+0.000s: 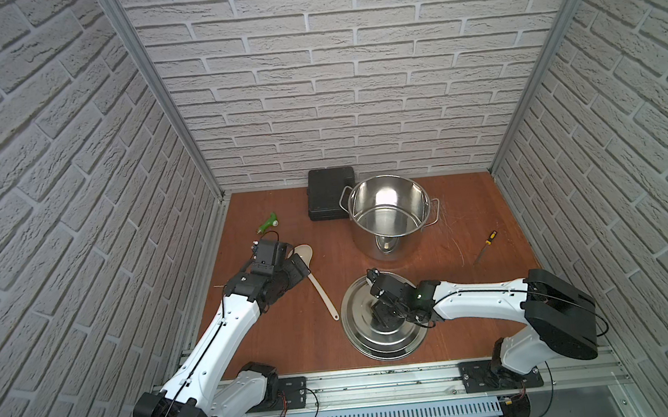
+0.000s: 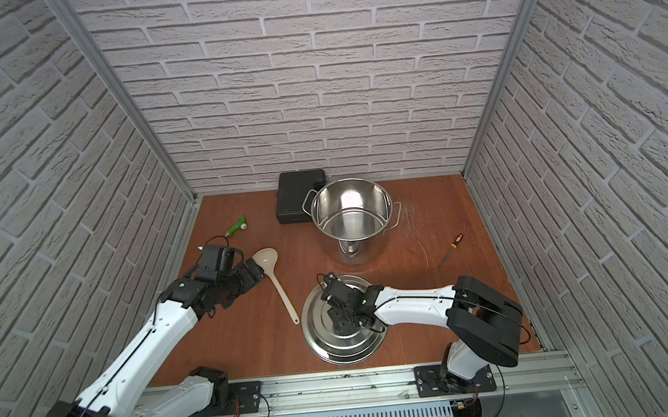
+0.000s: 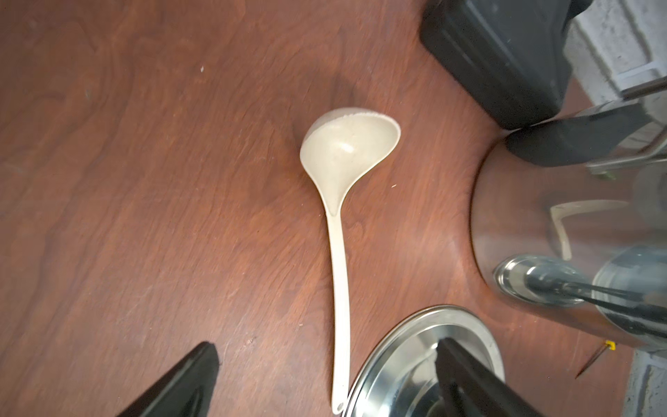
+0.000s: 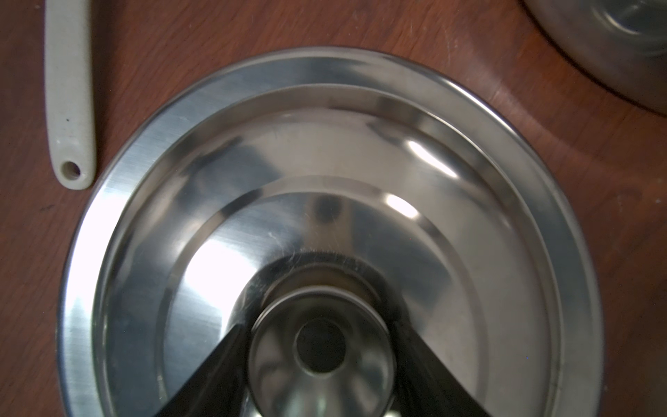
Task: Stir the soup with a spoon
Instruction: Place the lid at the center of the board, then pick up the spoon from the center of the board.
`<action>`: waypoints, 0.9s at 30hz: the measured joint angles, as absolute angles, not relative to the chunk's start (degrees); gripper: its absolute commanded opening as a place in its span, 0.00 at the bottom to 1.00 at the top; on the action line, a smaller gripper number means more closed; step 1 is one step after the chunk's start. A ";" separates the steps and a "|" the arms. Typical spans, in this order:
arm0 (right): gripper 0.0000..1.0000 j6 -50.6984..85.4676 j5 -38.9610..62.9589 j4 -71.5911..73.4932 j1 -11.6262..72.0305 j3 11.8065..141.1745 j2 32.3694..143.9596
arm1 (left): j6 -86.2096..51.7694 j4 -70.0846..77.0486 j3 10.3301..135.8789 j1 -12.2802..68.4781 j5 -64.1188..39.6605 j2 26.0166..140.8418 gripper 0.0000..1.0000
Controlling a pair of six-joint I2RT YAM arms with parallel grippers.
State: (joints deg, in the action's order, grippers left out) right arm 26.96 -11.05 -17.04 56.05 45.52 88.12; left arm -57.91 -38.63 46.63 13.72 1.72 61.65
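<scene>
Brown wooden tabletop (image 1: 295, 347): cream ladle (image 2: 278, 286) flat just beside wide-open left gripper (image 2: 255, 272), bowl nearest, handle running toward lid (image 1: 365, 336) rim; right gripper (image 4: 319, 321) astride lid knob (image 4: 319, 346), grip undeterminable; left arm nearer.

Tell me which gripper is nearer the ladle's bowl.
Left. The left gripper hovers just beside the ladle's bowl, jaws open. The right gripper is over the lid, flanking its knob, farther off by the handle's end.
</scene>
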 measured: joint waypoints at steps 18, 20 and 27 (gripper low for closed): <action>0.79 22.61 -19.25 -34.06 56.05 54.15 71.33 | -66.89 -25.19 41.41 20.27 -1.91 76.99 0.62; 0.78 21.85 -20.84 -35.86 56.05 56.12 70.87 | -67.77 -23.62 41.41 20.97 -2.00 78.67 0.62; 0.75 20.82 -24.71 -40.80 56.05 59.72 71.90 | -70.81 -19.40 41.39 22.87 -1.78 83.74 0.56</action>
